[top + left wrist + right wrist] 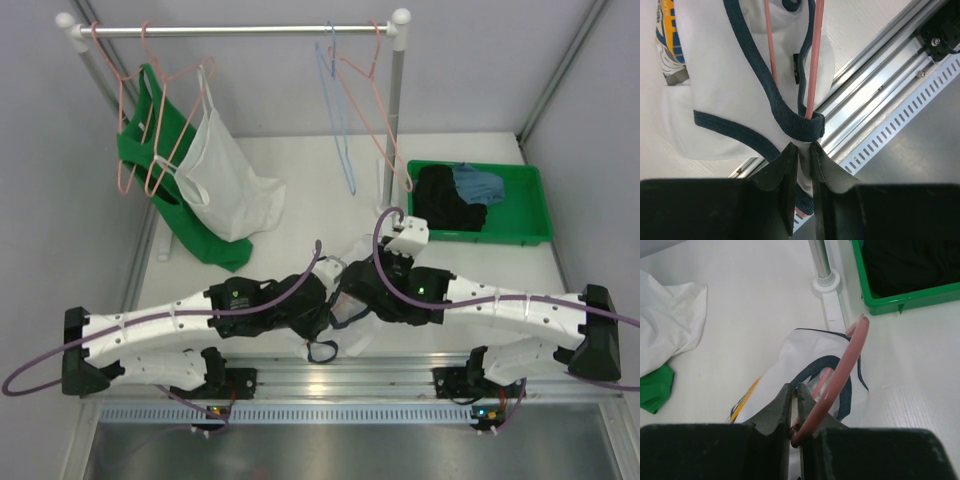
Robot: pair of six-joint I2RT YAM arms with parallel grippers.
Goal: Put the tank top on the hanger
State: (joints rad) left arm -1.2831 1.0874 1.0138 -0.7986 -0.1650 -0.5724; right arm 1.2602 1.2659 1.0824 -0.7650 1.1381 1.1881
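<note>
White cloth trimmed in dark navy with a blue-and-yellow print, the tank top is held up off the surface toward 6 o'clock, with the pink wire hanger passing under one navy strap. The left tool pinches its fabric just below that strap, and the right tool is clamped on the hanger's body. At 2 o'clock a green bin holds dark clothes and a blue garment.

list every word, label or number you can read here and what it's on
Nothing reads clearly.
Print on the tank top: blue and yellow lettering, cut off by the frame, unreadable.
Black tag inside the tank top: too small to read.
</note>
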